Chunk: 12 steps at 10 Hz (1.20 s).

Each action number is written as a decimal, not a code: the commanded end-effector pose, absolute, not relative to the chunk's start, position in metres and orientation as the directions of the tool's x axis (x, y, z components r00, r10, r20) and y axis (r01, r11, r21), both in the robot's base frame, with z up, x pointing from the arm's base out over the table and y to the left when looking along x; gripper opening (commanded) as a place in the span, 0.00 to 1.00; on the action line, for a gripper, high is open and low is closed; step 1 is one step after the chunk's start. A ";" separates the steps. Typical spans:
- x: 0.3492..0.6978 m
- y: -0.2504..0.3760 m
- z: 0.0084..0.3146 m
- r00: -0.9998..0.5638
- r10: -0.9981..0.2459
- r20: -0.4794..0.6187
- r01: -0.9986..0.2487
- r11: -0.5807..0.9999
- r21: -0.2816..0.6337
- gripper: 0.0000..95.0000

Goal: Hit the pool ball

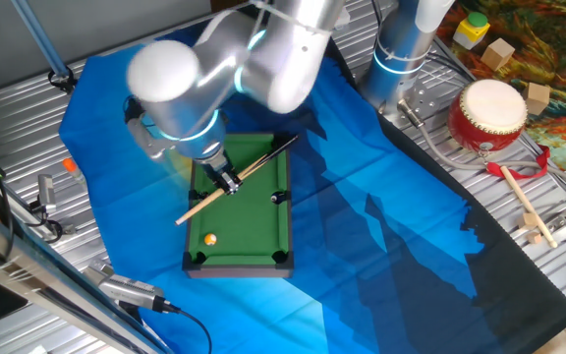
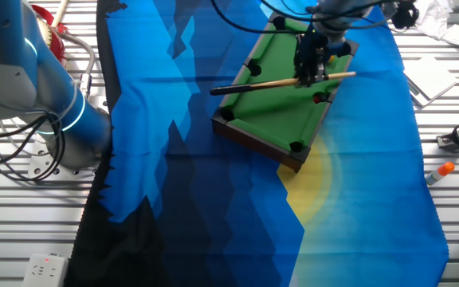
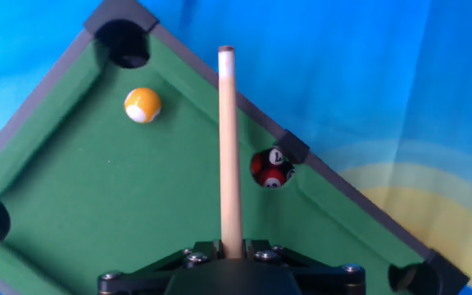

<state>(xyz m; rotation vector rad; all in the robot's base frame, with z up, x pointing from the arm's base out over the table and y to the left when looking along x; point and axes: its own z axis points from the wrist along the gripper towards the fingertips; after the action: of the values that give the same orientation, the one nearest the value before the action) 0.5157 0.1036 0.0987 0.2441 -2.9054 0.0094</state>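
The gripper (image 1: 227, 183) has its fingers clamped on the cue (image 3: 229, 147), holding it over the little green pool table (image 1: 249, 234). The orange pool ball (image 3: 142, 105) sits near that table's corner pocket (image 3: 126, 43), off to one side of the cue's tip. I'd say the tip wants swinging round and lowering behind the ball first, then one short straight push.

The pincer (image 2: 310, 70) grips a wooden cue (image 2: 281, 82) lying level across the green pool table (image 2: 281, 112).
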 end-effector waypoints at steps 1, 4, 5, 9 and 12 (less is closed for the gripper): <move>0.516 0.105 0.102 -0.945 -0.193 0.262 -0.204 0.979 -0.015 0.00; 0.512 0.106 0.125 -0.944 -0.184 0.273 -0.197 0.980 -0.022 0.00; 0.508 0.102 0.132 -0.945 -0.184 0.268 -0.196 0.981 -0.015 0.00; 0.500 0.094 0.139 -0.943 -0.197 0.268 -0.198 0.980 0.024 0.00; 0.505 0.099 0.134 -0.947 -0.185 0.263 -0.175 0.983 0.059 0.00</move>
<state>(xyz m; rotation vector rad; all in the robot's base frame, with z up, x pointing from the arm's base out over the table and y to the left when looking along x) 0.5063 0.0993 0.1341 0.2641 -2.8545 -0.0508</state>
